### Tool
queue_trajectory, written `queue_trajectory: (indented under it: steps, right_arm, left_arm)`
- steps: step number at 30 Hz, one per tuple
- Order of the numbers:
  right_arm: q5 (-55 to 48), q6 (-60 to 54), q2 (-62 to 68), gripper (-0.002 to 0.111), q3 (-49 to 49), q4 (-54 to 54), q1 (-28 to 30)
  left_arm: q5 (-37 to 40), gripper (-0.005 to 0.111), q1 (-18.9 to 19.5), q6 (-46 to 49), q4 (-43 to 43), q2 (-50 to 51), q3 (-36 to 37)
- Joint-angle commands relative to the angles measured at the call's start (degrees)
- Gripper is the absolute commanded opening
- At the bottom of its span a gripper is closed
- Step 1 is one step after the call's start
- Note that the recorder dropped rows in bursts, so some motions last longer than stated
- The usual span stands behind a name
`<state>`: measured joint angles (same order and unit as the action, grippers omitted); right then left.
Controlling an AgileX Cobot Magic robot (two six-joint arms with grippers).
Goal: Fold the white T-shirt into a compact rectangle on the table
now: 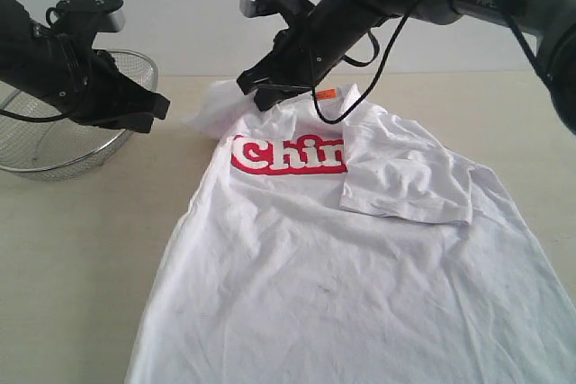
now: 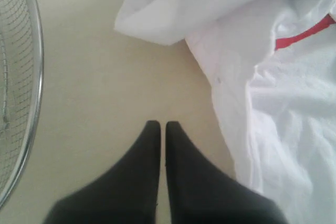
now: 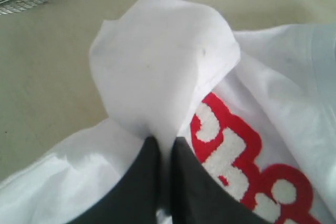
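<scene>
At the far left of the exterior view, a silver wire-mesh basket (image 1: 54,137) is seen on the table (image 1: 81,258), its rim partly hidden by the left arm. The left gripper (image 1: 157,108) is held over bare tabletop between the basket and the shirt. In its wrist view its two black fingers (image 2: 142,171) are pressed together with nothing between them, and no cloth is touched.

The white T-shirt (image 1: 342,285) is spread front up across the middle and right of the table, with the collar toward the far edge and the hem cut off by the near edge of the view. Its sleeve (image 1: 216,101) on the left side is gathered into a bunch and pinched by the right gripper (image 1: 261,89), which is extended across from the right. In the right wrist view a fold of white cloth is clamped between the fingers and pushed up into a rounded hump beyond them.

Red lettering (image 1: 288,155) is shown across the chest, partly covered by the other sleeve (image 1: 405,177), which is folded inward over it. A small orange neck tag (image 1: 326,93) is seen at the collar.
</scene>
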<state>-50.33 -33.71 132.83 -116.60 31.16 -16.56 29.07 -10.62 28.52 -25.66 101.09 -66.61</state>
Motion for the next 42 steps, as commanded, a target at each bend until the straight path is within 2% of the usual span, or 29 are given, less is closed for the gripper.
queue_trajectory:
  steps: [1, 4, 7, 10, 15, 17, 19, 22, 28, 30, 38, 42]
  right_arm:
    - [-4.3, 1.8, -2.1, 0.0, -0.1, -1.1, 2.1]
    - [-9.3, 5.0, -2.5, 0.0, -0.1, -5.2, 2.7]
    - [-13.0, 10.4, -2.5, 0.0, -0.1, -14.1, 2.8]
    - [-16.2, 11.1, -2.2, 0.0, 0.1, -15.1, 2.8]
    - [-10.6, 13.9, -2.2, 0.0, 11.9, -19.6, 2.8]
    - [-5.1, 9.8, -2.2, 0.0, 15.7, -16.0, 2.8]
    - [-4.3, 7.3, -2.2, 0.001, 16.1, -13.1, 2.8]
    - [-5.6, 6.0, -3.4, 0.012, 15.1, -14.0, 2.8]
    - [-6.3, 3.1, -8.3, 0.056, 11.9, -15.4, 2.8]
    - [-4.7, 2.0, -9.8, 0.063, 11.8, -15.5, 2.8]
    - [3.2, -1.7, -11.2, 0.063, 11.9, -12.6, 2.8]
    - [4.4, -8.2, -11.2, 0.054, 11.9, -5.7, 2.7]
  left_arm:
    - [-1.7, 0.004, 0.1, 0.2, -0.5, 3.1, 0.2]
    - [-3.2, 0.004, 0.1, 0.2, -0.9, 4.3, 0.2]
    - [-3.4, 0.004, 0.1, 0.7, -1.5, 4.4, 0.2]
    - [-3.8, 0.004, 0.1, 1.1, -2.3, 4.4, 0.2]
    - [-2.5, 0.004, 0.1, 9.9, -11.4, 4.4, 0.2]
    - [-2.1, 0.004, -0.6, 13.1, -14.6, 4.4, 0.2]
    - [-2.3, 0.004, -1.7, 13.3, -14.6, 4.4, 0.2]
    - [-2.7, 0.004, -2.7, 13.3, -14.4, 4.5, 0.2]
    - [-1.6, 0.004, -2.8, 13.3, -15.4, 6.7, 0.2]
    - [-0.9, 0.004, -3.0, 13.5, -16.6, 7.5, 0.2]
    - [-2.3, 0.004, -8.4, 13.5, -17.3, 11.2, 0.2]
    - [-2.4, 0.004, -9.7, 13.5, -19.5, 11.6, 0.2]
